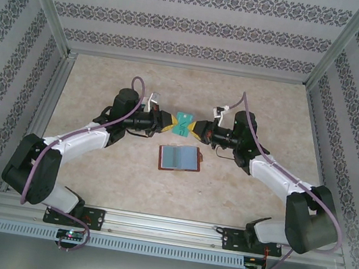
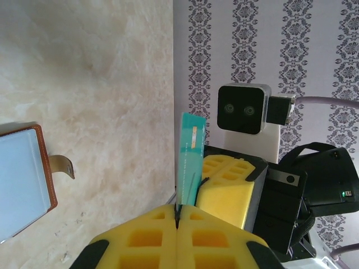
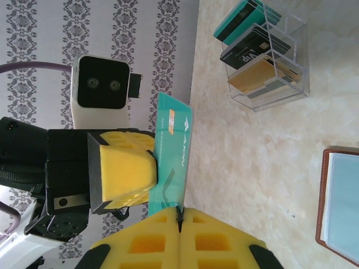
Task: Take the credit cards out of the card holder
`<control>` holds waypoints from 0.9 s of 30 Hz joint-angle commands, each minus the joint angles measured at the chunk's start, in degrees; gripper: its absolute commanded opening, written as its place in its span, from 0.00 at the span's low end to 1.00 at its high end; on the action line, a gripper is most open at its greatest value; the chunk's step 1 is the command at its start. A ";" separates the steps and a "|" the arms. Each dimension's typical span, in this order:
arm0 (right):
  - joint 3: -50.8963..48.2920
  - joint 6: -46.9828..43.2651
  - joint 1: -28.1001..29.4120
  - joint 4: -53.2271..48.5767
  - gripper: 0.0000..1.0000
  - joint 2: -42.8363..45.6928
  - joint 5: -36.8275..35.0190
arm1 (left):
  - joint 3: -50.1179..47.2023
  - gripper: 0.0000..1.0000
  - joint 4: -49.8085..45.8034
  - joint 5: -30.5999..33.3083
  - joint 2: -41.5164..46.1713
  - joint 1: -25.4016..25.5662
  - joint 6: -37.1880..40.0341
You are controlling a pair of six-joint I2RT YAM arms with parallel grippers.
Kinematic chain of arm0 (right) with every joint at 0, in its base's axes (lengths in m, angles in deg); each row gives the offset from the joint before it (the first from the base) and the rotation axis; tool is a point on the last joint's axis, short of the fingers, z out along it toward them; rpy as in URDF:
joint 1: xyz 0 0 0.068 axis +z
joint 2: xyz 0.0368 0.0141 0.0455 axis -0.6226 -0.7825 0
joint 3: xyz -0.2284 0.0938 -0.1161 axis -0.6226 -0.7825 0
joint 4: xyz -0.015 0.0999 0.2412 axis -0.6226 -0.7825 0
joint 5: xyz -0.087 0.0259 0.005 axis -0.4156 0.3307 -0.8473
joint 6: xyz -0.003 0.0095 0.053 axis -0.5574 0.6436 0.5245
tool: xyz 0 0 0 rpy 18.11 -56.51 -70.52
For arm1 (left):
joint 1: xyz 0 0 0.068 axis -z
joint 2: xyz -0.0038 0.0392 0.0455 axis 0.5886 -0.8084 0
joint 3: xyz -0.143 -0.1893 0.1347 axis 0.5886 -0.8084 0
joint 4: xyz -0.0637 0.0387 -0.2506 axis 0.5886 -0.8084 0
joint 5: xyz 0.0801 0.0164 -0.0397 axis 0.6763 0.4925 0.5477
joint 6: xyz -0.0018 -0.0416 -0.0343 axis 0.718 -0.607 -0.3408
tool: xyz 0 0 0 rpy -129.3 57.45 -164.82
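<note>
Teal card [image 1: 182, 124] is up off the table [image 1: 279, 109], in the middle, b/w the 2 grippers. L gripper [image 1: 170, 123] has its yellow pads pressed together on one end of the card. R gripper [image 1: 195, 128] pinches the other end the same way. From above you see the card's wide face.

Wallet [image 1: 181, 158] lies open & flat on the table, near the card but on the side of the arm bases, w/ its blue-grey sleeves up. Its tab [image 2: 61, 165] sticks out at one side. Wallet is apart from both grippers.

R wrist view: a clear box [image 3: 283, 84] sits on the table w/ 3 cards standing in it: 2nd teal card [image 3: 242, 19], black card [image 3: 253, 51], tan card [image 3: 253, 78]. Box is apart from the wallet.
</note>
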 commanded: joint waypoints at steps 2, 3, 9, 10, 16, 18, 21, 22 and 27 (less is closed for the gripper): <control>0.12 -1.69 0.59 -0.14 0.40 -0.41 1.47 | 1.50 0.00 -2.53 -0.84 1.09 -0.02 3.89; 0.24 -2.51 0.34 -1.32 0.52 -0.21 1.38 | 2.42 0.00 -5.50 -0.73 1.32 -0.13 5.84; 2.10 -11.41 -1.17 -14.94 0.87 3.18 -2.67 | 11.46 0.00 -34.00 7.20 2.68 -0.85 27.36; 2.71 -13.26 -1.19 -17.54 0.93 3.82 -3.61 | 13.55 0.00 -39.14 10.32 2.74 -0.92 31.94; 6.36 -22.02 -1.02 -30.06 0.98 6.65 -9.97 | 19.96 0.00 -52.86 30.84 3.54 -1.15 53.65; 7.37 -23.93 -0.86 -33.03 0.98 7.38 -12.27 | 19.86 0.00 -52.21 36.24 4.54 -1.22 60.66; 8.39 -26.37 -0.45 -35.82 0.98 8.36 -15.61 | 18.97 0.00 -50.29 40.71 5.35 -1.17 73.02; 8.59 -27.24 -0.31 -36.32 0.98 8.71 -16.49 | 18.96 0.00 -49.90 42.96 5.16 -1.20 77.02; 9.21 -29.43 -0.04 -37.30 0.98 9.53 -18.35 | 19.79 0.00 -48.97 52.14 2.04 -1.31 94.51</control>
